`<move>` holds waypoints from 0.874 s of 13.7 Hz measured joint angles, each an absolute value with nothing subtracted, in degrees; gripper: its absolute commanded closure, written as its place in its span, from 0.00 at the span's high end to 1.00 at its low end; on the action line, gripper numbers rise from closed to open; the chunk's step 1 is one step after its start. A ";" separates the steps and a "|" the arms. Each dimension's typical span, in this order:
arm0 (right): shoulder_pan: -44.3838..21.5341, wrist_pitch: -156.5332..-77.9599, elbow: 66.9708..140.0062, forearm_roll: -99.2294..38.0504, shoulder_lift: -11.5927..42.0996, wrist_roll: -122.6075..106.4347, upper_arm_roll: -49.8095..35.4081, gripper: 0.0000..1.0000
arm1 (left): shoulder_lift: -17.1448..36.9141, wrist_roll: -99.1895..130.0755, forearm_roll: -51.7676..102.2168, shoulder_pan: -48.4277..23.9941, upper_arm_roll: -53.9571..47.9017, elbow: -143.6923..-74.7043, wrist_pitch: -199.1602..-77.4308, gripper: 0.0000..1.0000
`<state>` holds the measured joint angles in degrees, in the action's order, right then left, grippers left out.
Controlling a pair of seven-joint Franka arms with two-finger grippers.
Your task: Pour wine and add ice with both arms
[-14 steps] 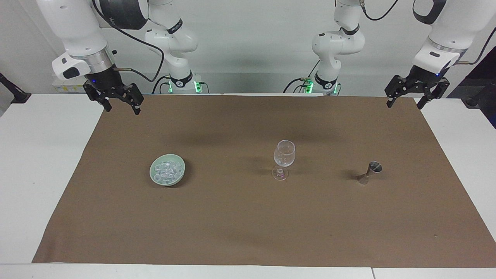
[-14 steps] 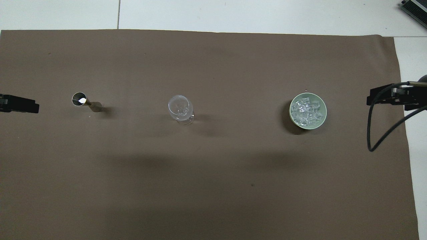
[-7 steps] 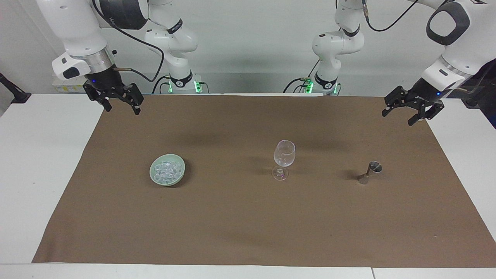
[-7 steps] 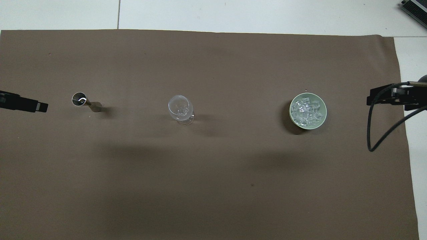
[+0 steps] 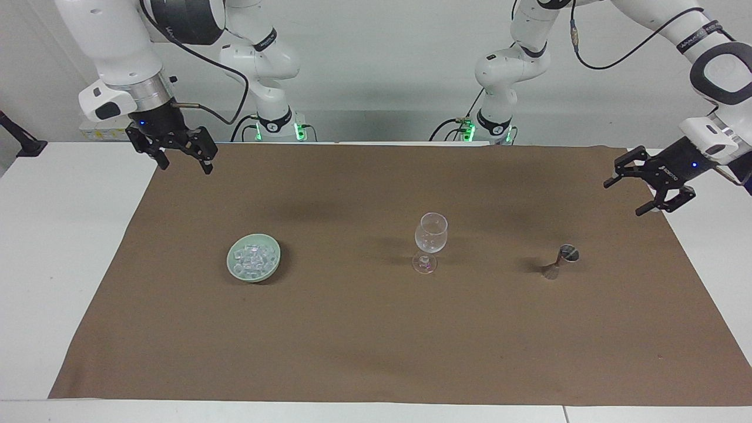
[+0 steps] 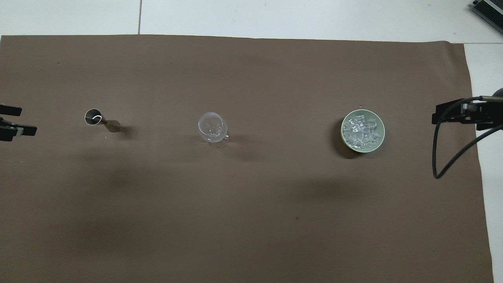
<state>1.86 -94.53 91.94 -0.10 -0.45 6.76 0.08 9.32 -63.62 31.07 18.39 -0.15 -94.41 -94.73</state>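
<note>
The ice (image 5: 254, 258) lies in a green bowl (image 5: 270, 272) at lower left of the facing view, on the brown cloth (image 5: 376, 341). A glass (image 5: 430, 239) stands mid-frame. The left hand (image 5: 630, 195) hangs open at right, empty; the right hand (image 5: 184, 164) waits open at upper left.
</note>
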 measured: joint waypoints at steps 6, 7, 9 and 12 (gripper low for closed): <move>1.86 -94.53 91.94 -0.10 -0.45 6.76 0.08 1.00 | 16.60 -93.59 43.36 23.63 -0.17 -94.80 -92.95 1.00; 1.86 -94.53 91.94 -0.10 -0.45 6.76 0.08 1.00 | 18.26 -97.76 44.73 24.40 -0.17 -94.88 -92.27 1.00; 1.86 -94.53 91.94 -0.10 -0.45 6.76 0.08 1.00 | 21.79 -104.23 48.12 25.99 -0.23 -95.03 -91.24 1.00; 1.86 -94.53 91.94 -0.10 -0.45 6.76 0.08 1.00 | 28.01 -110.24 54.60 28.30 -0.65 -95.22 -88.64 1.00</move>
<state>1.86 -94.53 91.94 -0.10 -0.45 6.76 0.08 28.01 -110.24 54.60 28.30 -0.65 -95.22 -88.64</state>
